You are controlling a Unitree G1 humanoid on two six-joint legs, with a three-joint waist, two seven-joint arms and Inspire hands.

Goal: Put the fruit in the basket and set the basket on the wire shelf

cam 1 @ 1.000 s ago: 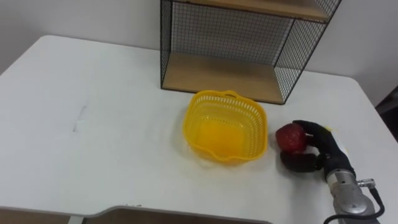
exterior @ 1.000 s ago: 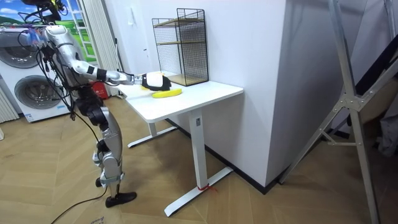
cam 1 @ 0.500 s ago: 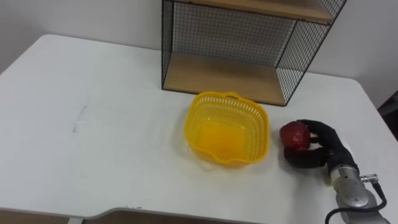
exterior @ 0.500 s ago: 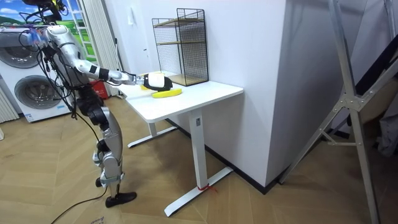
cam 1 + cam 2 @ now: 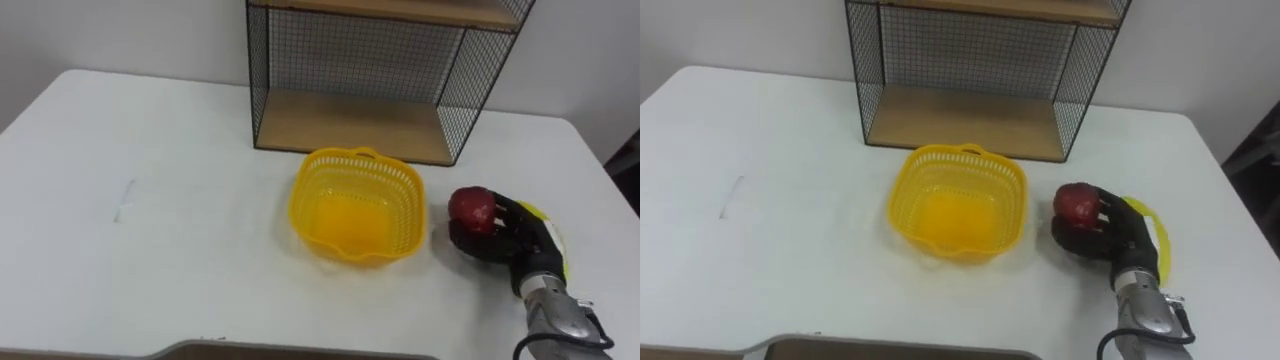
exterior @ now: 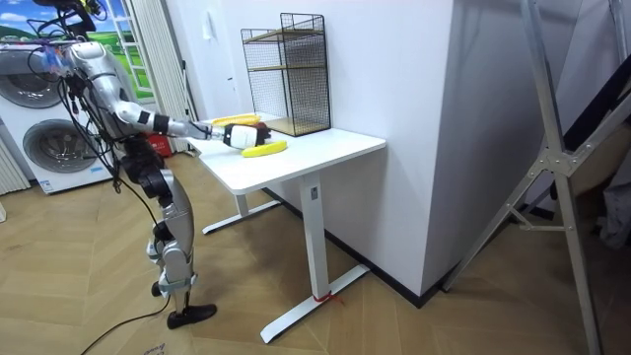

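Note:
A red apple [image 5: 473, 207] [image 5: 1077, 201] is held in my right hand [image 5: 505, 236] [image 5: 1110, 236], whose dark fingers curl round it just right of the basket, slightly above the table. The yellow plastic basket [image 5: 357, 203] [image 5: 958, 200] stands empty on the white table [image 5: 150, 230] in front of the wire shelf [image 5: 380, 75] [image 5: 980, 70]. A yellow banana [image 5: 552, 240] [image 5: 1158, 240] lies on the table under and behind my right hand. In the room view my right arm reaches over the table to the basket [image 6: 237, 120], with the banana [image 6: 264, 149] beside it.
The wire shelf has a wooden lower board [image 5: 355, 125] and an upper board [image 5: 400, 10], with black mesh sides. The table's left half is bare. A washing machine [image 6: 54, 133] stands behind me in the room view.
My right hand has lifted the apple a little, uncovering the banana beneath. The camera has shifted a bit.

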